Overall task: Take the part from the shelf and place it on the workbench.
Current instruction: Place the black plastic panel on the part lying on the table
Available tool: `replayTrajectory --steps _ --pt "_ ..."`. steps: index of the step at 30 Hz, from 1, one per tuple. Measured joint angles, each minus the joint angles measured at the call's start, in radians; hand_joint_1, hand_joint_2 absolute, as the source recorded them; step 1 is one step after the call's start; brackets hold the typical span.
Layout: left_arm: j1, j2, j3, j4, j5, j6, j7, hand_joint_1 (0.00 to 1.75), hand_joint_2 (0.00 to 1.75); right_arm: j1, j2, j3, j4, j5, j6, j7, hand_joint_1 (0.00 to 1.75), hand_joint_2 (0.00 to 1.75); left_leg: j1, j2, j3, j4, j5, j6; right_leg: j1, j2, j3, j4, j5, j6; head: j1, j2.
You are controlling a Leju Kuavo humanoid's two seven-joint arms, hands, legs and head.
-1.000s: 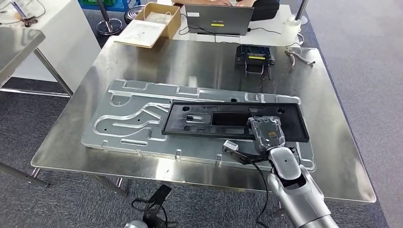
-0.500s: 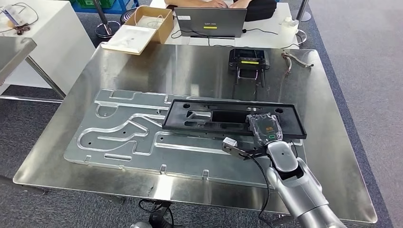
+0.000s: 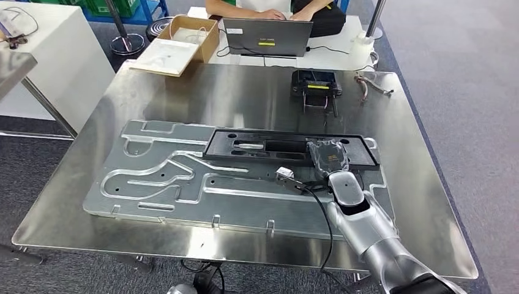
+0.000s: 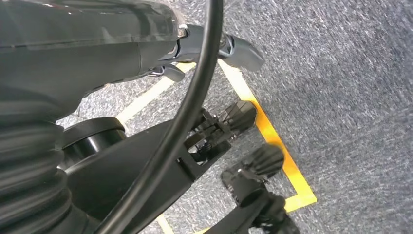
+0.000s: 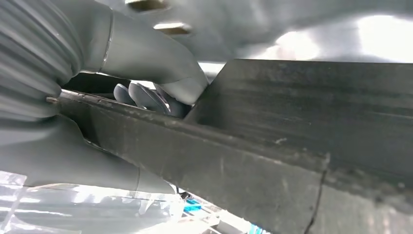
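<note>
Leftmost on the steel workbench (image 3: 79, 202) lies a big silver plate (image 3: 153, 177) cut with winding grooves, flat on the top and taking up much of its middle. Behind it, past the bench's far edge, an open cardboard box (image 3: 183, 37) sits on a white table, with a grey laptop (image 3: 266, 35) just to its right and a person's hands (image 3: 269, 15) at the keyboard. Further right on the bench a small black controller (image 3: 313, 86) rests near the far edge, and beside it a bundle of wires (image 3: 370, 84). The long black part (image 3: 269, 146) lies across the plate's right half, its left end down on the plate. At its right end the right hand (image 3: 329, 158) grips it: in the right wrist view the thumb (image 5: 156, 58) presses on one side of the part's edge (image 5: 219, 161) while the grey fingers (image 5: 141, 95) curl round the other. The left hand (image 4: 204, 53) hangs over grey carpet (image 4: 350, 97) marked with yellow tape (image 4: 277, 141); how far it is open I cannot tell.
</note>
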Motion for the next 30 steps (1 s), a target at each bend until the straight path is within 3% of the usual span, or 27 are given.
replayTrajectory --steps 1,2,3,5,7,8,11,13,15,17,18,19,21,23,27,28,30 --pt "0.001 0.000 -0.002 0.000 0.001 0.000 -0.001 0.00 1.75 -0.004 0.008 0.001 0.019 0.000 -0.004 0.000 1.75 1.75 -0.001 0.002 -0.003 0.000 0.002 0.000 0.000 0.000 -0.024 0.055 -0.025 0.002 0.000 0.000" --pt "0.002 0.000 -0.004 0.000 0.002 -0.001 -0.001 0.00 1.75 -0.008 0.016 0.002 0.035 0.000 -0.006 -0.001 1.31 1.75 -0.001 0.003 -0.004 0.001 0.003 0.000 0.000 -0.001 -0.035 0.085 -0.033 0.003 0.000 0.000" --pt "0.003 0.000 -0.006 -0.001 0.003 -0.003 -0.001 0.00 1.75 -0.014 0.023 0.003 0.049 0.000 -0.008 -0.001 0.87 1.75 -0.001 0.003 -0.005 0.001 0.004 -0.001 -0.001 -0.002 -0.028 0.079 -0.022 0.004 0.000 0.000" --pt "0.002 0.000 -0.011 -0.001 0.006 -0.010 -0.001 0.00 1.75 -0.027 0.035 0.005 0.072 0.000 -0.009 -0.002 0.00 1.75 -0.001 0.004 -0.008 0.005 0.006 -0.006 -0.002 -0.003 0.038 -0.028 0.030 0.001 0.000 0.000" --pt "0.000 0.000 -0.016 -0.002 0.009 -0.019 -0.001 0.00 1.75 -0.039 0.050 0.006 0.088 0.000 -0.009 -0.003 0.00 1.75 -0.005 0.004 -0.012 0.014 0.004 -0.016 0.001 -0.004 0.098 -0.136 0.062 -0.009 0.000 0.000" --pt "-0.001 0.000 -0.019 -0.003 0.010 -0.023 -0.001 0.00 1.75 -0.041 0.056 0.006 0.094 0.000 -0.008 -0.004 0.00 1.75 -0.006 0.004 -0.013 0.016 0.002 -0.022 0.003 -0.004 0.110 -0.160 0.066 -0.015 0.000 0.000" --pt "-0.001 -0.001 -0.021 -0.004 0.012 -0.031 0.000 0.00 1.75 -0.047 0.073 0.007 0.109 -0.002 -0.008 -0.008 0.00 1.75 -0.005 0.003 -0.016 0.018 -0.001 -0.041 0.004 -0.007 0.108 -0.169 0.077 -0.034 0.000 0.000" --pt "0.000 -0.001 -0.022 -0.004 0.012 -0.031 0.001 0.00 0.87 -0.054 0.083 0.007 0.115 -0.002 -0.008 -0.010 0.00 1.75 -0.002 0.002 -0.035 0.062 -0.036 -0.053 -0.001 -0.011 0.107 -0.174 0.090 -0.045 0.000 0.000" --pt "0.002 0.000 -0.022 -0.004 0.013 -0.029 0.002 0.00 0.00 -0.057 0.089 0.007 0.121 -0.003 -0.010 -0.010 0.00 1.75 0.001 0.002 -0.079 0.178 -0.108 -0.063 -0.002 -0.016 0.103 -0.175 0.094 -0.049 0.000 0.000" --pt "0.005 0.001 -0.022 -0.004 0.017 -0.026 0.002 0.00 0.00 -0.058 0.092 0.007 0.126 -0.006 -0.013 -0.010 0.00 1.75 0.003 0.002 -0.116 0.279 -0.150 -0.068 -0.001 -0.018 0.101 -0.174 0.094 -0.050 0.000 0.000" --pt "0.007 0.002 -0.022 -0.004 0.019 -0.024 0.002 0.00 0.00 -0.059 0.093 0.007 0.128 -0.008 -0.014 -0.010 0.00 1.75 0.003 0.002 -0.114 0.284 -0.143 -0.068 -0.001 -0.018 0.101 -0.174 0.094 -0.049 0.000 0.000" --pt "0.008 0.003 -0.022 -0.004 0.021 -0.022 0.001 0.00 0.00 -0.060 0.093 0.007 0.129 -0.010 -0.014 -0.010 0.00 1.75 0.003 0.002 -0.092 0.249 -0.119 -0.066 -0.001 -0.017 0.102 -0.173 0.094 -0.049 0.000 0.000" --pt "0.006 0.003 -0.021 -0.004 0.023 -0.017 0.002 0.00 0.00 -0.063 0.095 0.007 0.131 -0.014 -0.014 -0.010 0.00 1.75 0.002 0.003 -0.021 0.114 -0.060 -0.058 0.000 -0.016 0.106 -0.173 0.092 -0.045 0.000 0.000" --pt "0.004 0.004 -0.021 -0.004 0.023 -0.014 0.002 0.00 0.00 -0.065 0.095 0.006 0.133 -0.016 -0.014 -0.010 0.00 1.75 -0.003 0.003 0.023 0.025 -0.035 -0.046 0.003 -0.013 0.108 -0.174 0.090 -0.036 0.000 0.000" --pt "0.003 0.004 -0.021 -0.004 0.025 -0.012 0.002 0.00 0.00 -0.068 0.092 0.004 0.136 -0.017 -0.014 -0.008 0.00 1.75 -0.002 0.006 0.038 -0.002 -0.028 -0.022 0.003 -0.009 0.111 -0.175 0.084 -0.012 0.000 0.000" --pt "0.003 0.003 -0.021 -0.005 0.026 -0.012 0.002 0.00 0.00 -0.068 0.091 0.004 0.138 -0.018 -0.014 -0.008 0.00 1.75 0.000 0.008 0.042 -0.009 -0.024 -0.015 0.004 -0.009 0.101 -0.153 0.068 -0.009 0.000 0.000" --pt "0.002 0.003 -0.021 -0.005 0.029 -0.011 0.002 0.00 0.00 -0.067 0.088 0.003 0.142 -0.020 -0.014 -0.008 0.00 1.75 0.001 0.014 0.043 -0.015 -0.019 -0.007 0.003 -0.009 0.046 -0.048 0.010 -0.005 0.000 0.000"
